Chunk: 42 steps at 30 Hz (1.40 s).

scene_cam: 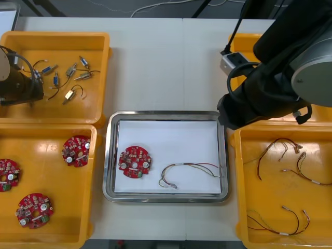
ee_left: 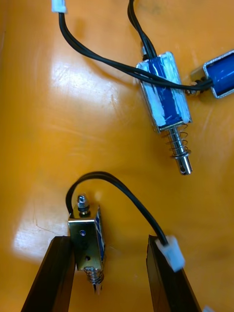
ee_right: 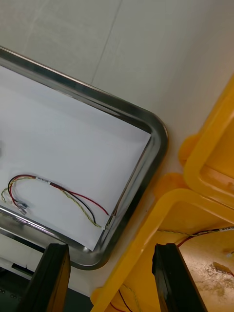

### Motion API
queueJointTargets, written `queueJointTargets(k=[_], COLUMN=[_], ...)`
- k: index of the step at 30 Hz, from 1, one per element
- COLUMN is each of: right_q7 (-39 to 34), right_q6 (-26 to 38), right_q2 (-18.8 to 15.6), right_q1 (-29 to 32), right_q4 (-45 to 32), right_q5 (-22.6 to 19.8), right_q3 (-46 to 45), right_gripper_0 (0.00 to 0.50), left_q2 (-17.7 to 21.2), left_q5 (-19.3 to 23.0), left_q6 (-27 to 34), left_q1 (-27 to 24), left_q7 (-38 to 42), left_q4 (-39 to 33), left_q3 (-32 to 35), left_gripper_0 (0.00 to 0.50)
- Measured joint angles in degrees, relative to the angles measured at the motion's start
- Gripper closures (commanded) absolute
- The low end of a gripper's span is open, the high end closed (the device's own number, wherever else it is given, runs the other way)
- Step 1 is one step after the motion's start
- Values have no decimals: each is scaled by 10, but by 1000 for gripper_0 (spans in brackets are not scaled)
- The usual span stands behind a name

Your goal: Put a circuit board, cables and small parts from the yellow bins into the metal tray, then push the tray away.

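My left gripper [ee_left: 109,278] is open low over the floor of the far left yellow bin [scene_cam: 98,41]. A small metal part [ee_left: 87,241] with a blue side lies between its fingers, close against one finger [ee_left: 51,273]. That part's black lead arcs to a white plug [ee_left: 170,251] at the other finger. In the front view the left gripper [scene_cam: 23,88] sits at the bin's left end. My right gripper [ee_right: 109,280] is open and holds nothing, above the tray's corner [ee_right: 156,141]. The metal tray [scene_cam: 111,155], white inside, holds a red circuit board [scene_cam: 135,162] and a red and yellow cable [scene_cam: 189,170].
More small metal parts [scene_cam: 72,78] lie loose in the far left bin; one [ee_left: 165,102] is just beyond the left fingers. Three circuit boards [scene_cam: 77,150] lie in the near left bin. Cables [scene_cam: 290,155] lie in the near right bin. The right arm [scene_cam: 270,78] covers the far right bin.
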Motion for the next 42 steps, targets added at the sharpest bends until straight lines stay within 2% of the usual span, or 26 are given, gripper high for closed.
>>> queueJointTargets(k=[14, 26, 33, 35, 37, 39, 41, 42], right_q7=[-29, -29, -29, -29, -29, -29, -27, -23], right_q6=[0, 0, 0, 0, -1, -10, -26, -33], right_q2=[-58, -104, -112, -112, -112, -112, -112, -112], right_q1=[63, 70, 70, 70, 70, 70, 70, 70], right_q4=[-4, 88, 133, 137, 139, 141, 146, 150], right_q5=[-13, 2, 15, 24, 30, 32, 33, 35], right_q3=[-104, -113, -120, -121, -121, -121, -121, -121], right_gripper_0=[0, 0, 0, 0, 0, 0, 0, 0], left_q2=[2, 9, 14, 14, 14, 14, 15, 15], left_q5=[24, 41, 44, 44, 44, 46, 46, 46], left_q6=[9, 10, 9, 7, 4, 3, 2, 2], left_q1=[-17, -37, -48, -48, -50, -52, -54, -54], left_q7=[0, 0, 0, 0, 0, 0, 0, 0], left_q4=[27, 60, 84, 86, 89, 95, 98, 98], left_q3=[0, 0, -18, -21, -24, -27, -28, -28], left_gripper_0=[72, 99, 111, 130, 180, 267, 452, 496])
